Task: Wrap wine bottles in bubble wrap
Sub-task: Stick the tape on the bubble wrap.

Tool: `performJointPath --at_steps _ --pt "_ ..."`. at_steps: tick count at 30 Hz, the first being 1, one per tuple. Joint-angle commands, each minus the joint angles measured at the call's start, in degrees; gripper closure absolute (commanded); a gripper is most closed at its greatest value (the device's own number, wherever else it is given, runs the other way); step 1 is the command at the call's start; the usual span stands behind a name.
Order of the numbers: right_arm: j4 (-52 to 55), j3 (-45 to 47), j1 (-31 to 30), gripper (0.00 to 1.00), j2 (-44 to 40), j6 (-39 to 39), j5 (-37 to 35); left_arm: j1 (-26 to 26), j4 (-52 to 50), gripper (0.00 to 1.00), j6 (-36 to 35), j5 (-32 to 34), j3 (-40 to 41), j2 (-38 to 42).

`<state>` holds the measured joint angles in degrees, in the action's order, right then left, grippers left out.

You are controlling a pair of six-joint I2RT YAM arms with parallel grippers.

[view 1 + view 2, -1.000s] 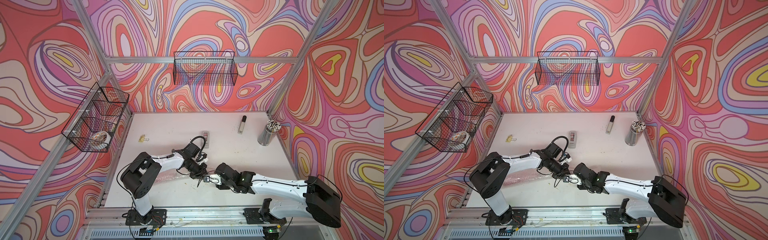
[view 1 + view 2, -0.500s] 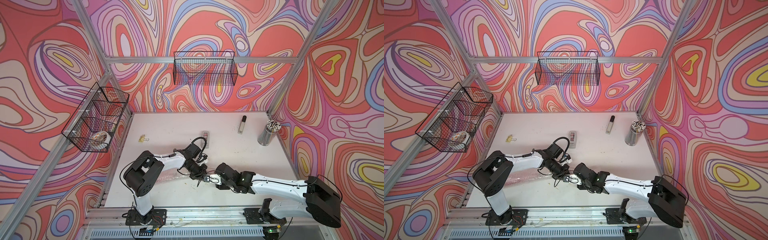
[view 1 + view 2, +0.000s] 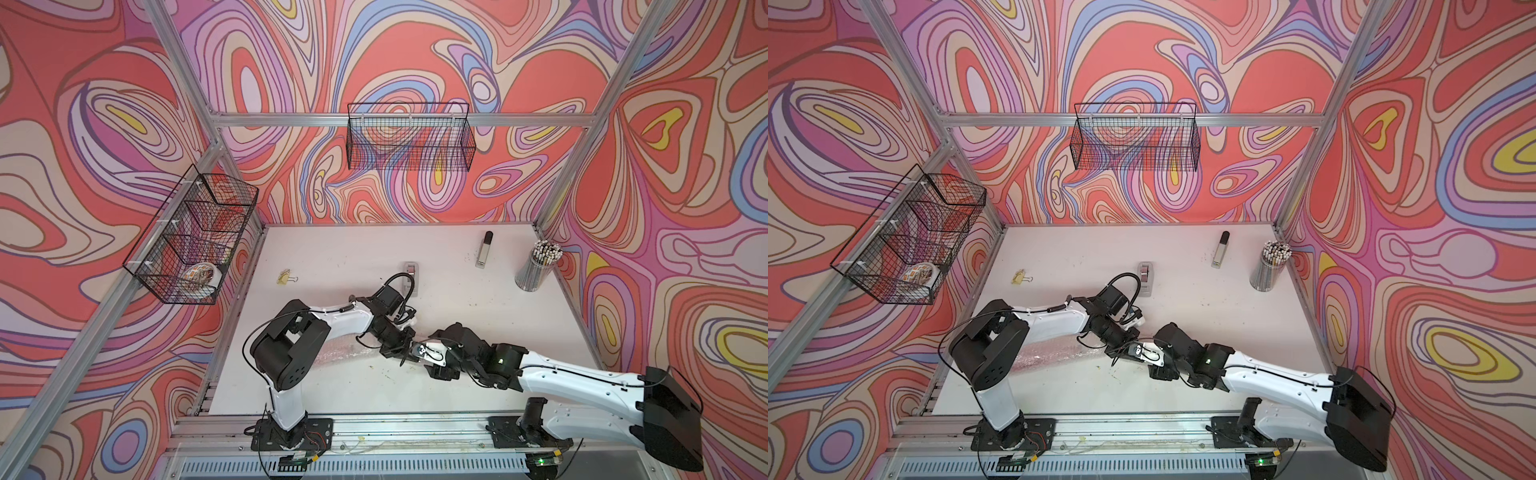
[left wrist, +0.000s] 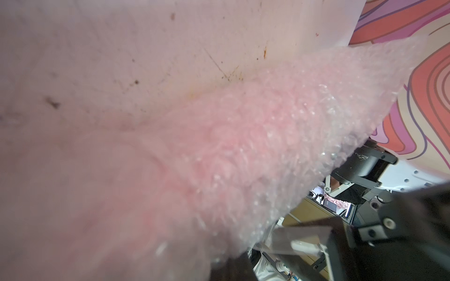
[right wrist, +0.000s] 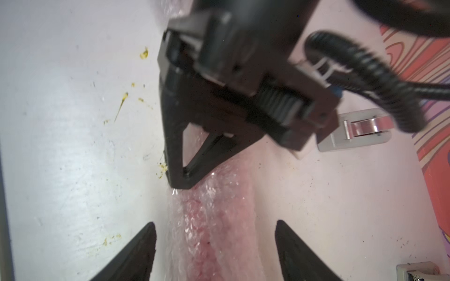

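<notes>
Taking the back wall as twelve o'clock in both top views, we see the wrap [image 3: 349, 355] [image 3: 1054, 357] rolled into a pinkish tube lying flat on the bench [image 3: 332, 257], in the near half, running from about eight o'clock towards the centre. Both arms meet at the tube's three o'clock end, the left reaching in from nine o'clock and the right from four o'clock. In the right wrist view the left pincer [image 5: 181, 181] is closed, its tip pressed together on the film at the roll's edge, so we read it as gripping the wrap. The right pincer [image 5: 214, 222] is open: its two dark fingers [image 5: 138, 250] stand one on either side of the roll, apart from it. Through the bubbles there we see a red-pink streak, which we take for a bottle [image 5: 194, 219] inside; its cap and label we cannot make out. The left wrist view is mostly blurred pink film close to the lens. The tape dispenser [image 3: 409, 274] sits just past the left arm, towards twelve o'clock from the roll. A bar [image 3: 484, 249] and a cup [image 3: 538, 270] of pencils are near two o'clock, a clip [image 3: 286, 276] lies at ten o'clock, and a back basket [image 3: 409, 137] and a side basket [image 3: 191, 237] hang on the walls
</notes>
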<state>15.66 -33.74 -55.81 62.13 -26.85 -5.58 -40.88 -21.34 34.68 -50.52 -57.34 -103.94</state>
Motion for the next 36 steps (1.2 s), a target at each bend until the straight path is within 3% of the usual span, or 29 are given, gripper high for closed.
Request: performJointPath --at_steps 1,5,10,21,36 --pt "-5.9 0.5 2.8 0.23 -3.5 10.4 2.1 -0.2 -1.4 1.0 -0.7 3.1 -0.7 -1.8" --pt "-6.1 -0.8 6.7 0.35 -1.6 17.8 6.4 -0.2 -1.4 1.0 -0.8 3.1 -0.8 -1.9" --pt "-5.8 -1.4 7.8 0.47 3.6 17.0 6.0 -0.2 -1.3 1.0 -0.9 3.1 -0.7 -1.8" --pt "-8.0 -2.9 10.1 0.53 10.8 16.6 8.8 -0.2 -0.7 1.0 -0.6 3.1 -0.6 -1.8" --pt "1.4 -5.7 10.5 0.57 16.5 10.0 8.1 -0.2 0.1 0.99 0.0 3.0 -0.4 -1.7"
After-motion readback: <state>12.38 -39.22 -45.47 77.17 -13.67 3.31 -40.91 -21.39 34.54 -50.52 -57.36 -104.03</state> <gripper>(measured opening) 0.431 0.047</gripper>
